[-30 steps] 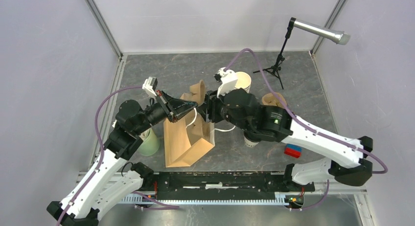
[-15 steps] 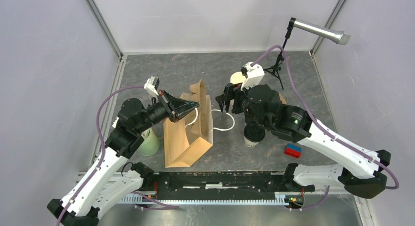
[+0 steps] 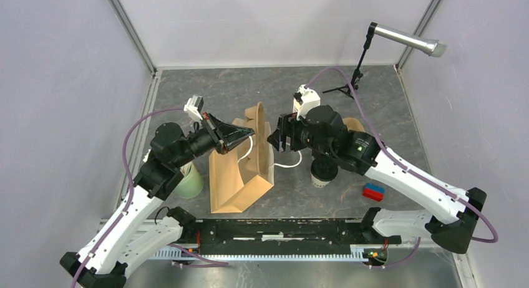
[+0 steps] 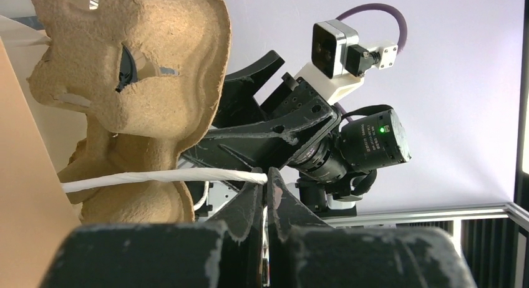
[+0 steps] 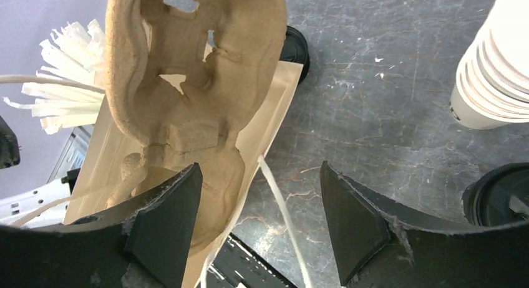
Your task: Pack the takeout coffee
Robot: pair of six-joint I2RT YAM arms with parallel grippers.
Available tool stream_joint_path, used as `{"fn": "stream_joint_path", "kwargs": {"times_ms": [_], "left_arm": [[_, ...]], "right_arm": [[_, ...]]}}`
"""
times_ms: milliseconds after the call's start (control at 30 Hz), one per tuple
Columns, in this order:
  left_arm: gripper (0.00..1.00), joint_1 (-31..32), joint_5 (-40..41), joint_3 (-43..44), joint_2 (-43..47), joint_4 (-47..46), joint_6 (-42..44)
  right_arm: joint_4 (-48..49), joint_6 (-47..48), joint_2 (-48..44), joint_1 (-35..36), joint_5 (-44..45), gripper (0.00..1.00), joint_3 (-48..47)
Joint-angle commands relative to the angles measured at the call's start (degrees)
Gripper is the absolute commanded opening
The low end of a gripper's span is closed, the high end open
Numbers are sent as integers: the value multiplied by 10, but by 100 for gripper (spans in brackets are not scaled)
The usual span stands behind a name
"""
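Note:
A brown paper bag (image 3: 232, 183) stands open in the middle, with a moulded pulp cup carrier (image 3: 254, 118) sticking up out of its mouth. My left gripper (image 3: 249, 133) is shut on the bag's white twisted handle (image 4: 162, 176), holding that side up. Just right of the carrier my right gripper (image 3: 278, 140) hangs open and holds nothing. Its wrist view looks down on the carrier (image 5: 193, 82) and the bag's other handle (image 5: 282, 207), which lies loose. One takeout coffee (image 3: 323, 170), a cream cup with a black lid, stands on the table under the right arm.
A pale green cup (image 3: 191, 182) stands left of the bag. A stack of lidless cups (image 5: 496, 70) and a second pulp carrier (image 3: 357, 123) are at the back right, near a microphone stand (image 3: 353, 82). A red and blue block (image 3: 374, 191) lies front right.
My right gripper opened and let go of the carrier, drew back to the right, then came a little way back toward the bag. The left gripper kept its hold on the handle.

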State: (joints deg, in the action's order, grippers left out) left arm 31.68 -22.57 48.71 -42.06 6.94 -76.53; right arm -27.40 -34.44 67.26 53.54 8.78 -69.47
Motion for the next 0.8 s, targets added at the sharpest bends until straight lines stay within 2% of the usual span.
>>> {"fn": "stream_joint_path", "kwargs": {"times_ms": [0, 133, 300, 400, 567, 767], "left_arm": [[2, 1, -1, 26, 0, -14, 49], [2, 1, 0, 25, 2, -14, 49], [2, 0, 1, 25, 2, -12, 51], [2, 1, 2, 25, 2, -11, 52], [2, 1, 4, 24, 2, -11, 53], [2, 1, 0, 24, -6, -22, 54]], "right_arm": [[24, 5, 7, -2, -26, 79, 6], [26, 33, 25, -4, -26, 79, -1], [30, 44, 46, -5, -46, 70, -1], [36, 47, 51, -5, -49, 60, 4], [60, 51, 53, -8, -56, 35, 15], [69, 59, 58, -14, -68, 14, 10]]}}
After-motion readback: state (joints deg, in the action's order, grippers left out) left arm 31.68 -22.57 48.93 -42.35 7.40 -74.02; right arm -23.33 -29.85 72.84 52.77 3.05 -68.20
